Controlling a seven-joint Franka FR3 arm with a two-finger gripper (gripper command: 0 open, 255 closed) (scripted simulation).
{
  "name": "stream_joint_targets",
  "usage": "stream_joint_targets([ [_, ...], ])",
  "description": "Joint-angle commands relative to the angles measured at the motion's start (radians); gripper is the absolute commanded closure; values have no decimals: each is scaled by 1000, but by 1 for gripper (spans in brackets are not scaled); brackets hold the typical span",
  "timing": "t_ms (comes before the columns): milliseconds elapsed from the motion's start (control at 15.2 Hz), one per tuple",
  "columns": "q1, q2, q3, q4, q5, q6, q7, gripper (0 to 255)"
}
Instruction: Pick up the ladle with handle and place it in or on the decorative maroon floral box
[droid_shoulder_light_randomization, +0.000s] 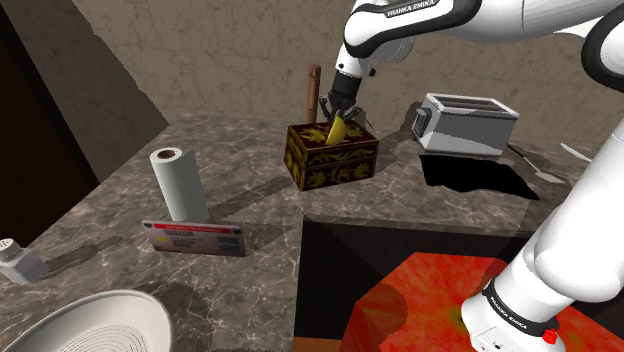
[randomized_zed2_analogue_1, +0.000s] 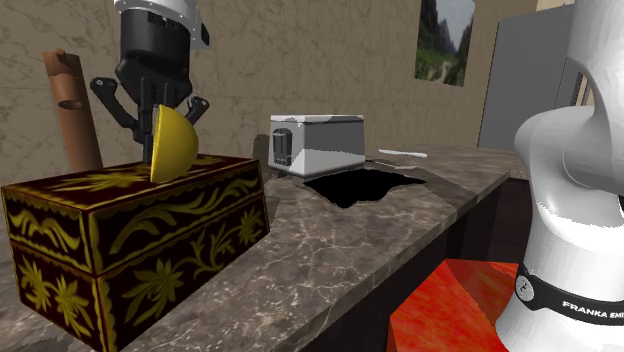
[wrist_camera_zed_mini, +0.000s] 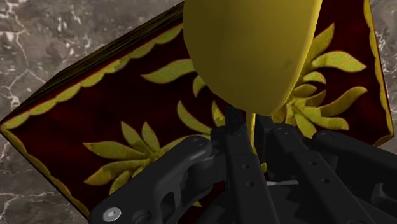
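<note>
Nearest in the shoulder view, the red-orange stand (droid_shoulder_light_randomization: 430, 300) carried the arm (droid_shoulder_light_randomization: 560, 250). The arm's base collar read "FRANKA EMIKA", and the same words stood on the upper link near the wrist. At that view's lower left lay a white bowl (droid_shoulder_light_randomization: 90, 325), with a small shaker (droid_shoulder_light_randomization: 18, 260) near it on the dark marbled tabletop (droid_shoulder_light_randomization: 250, 190). Further in, a card (droid_shoulder_light_randomization: 195, 238) stood on edge just in front of an upright white roll (droid_shoulder_light_randomization: 178, 183). The card's print was too small to read.

Past these, mid-tabletop, sat the box (droid_shoulder_light_randomization: 333, 155). It was maroon, with yellow floral ornament and a scalloped yellow border on the lid. The claw (droid_shoulder_light_randomization: 340, 110) hung directly over the box, pointing down. Its fingers were closed on the thin handle of the yellow ladle (droid_shoulder_light_randomization: 339, 129); the wrist view showed the handle between them. The ladle was held with its bowl turned on its side over the lid. Whether the bowl touched the lid could not be determined.

Behind the box, a brown post (droid_shoulder_light_randomization: 313, 90) stood upright. Toward the shoulder view's right, a grey toaster (droid_shoulder_light_randomization: 465, 125) sat beyond a black area (droid_shoulder_light_randomization: 470, 175) cut into the tabletop. A framed picture (randomized_zed2_analogue_1: 445, 40) hung on the far wall.
</note>
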Motion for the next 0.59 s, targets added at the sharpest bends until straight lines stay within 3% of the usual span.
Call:
stream_joint_targets([
  [0,0,0,0,0,0,0,0,255],
  [66,0,0,0,0,0,0,0,0],
  [396,0,0,0,0,0,0,0,0],
  [528,-5,-14,-6,48,-4,-63,2,0],
])
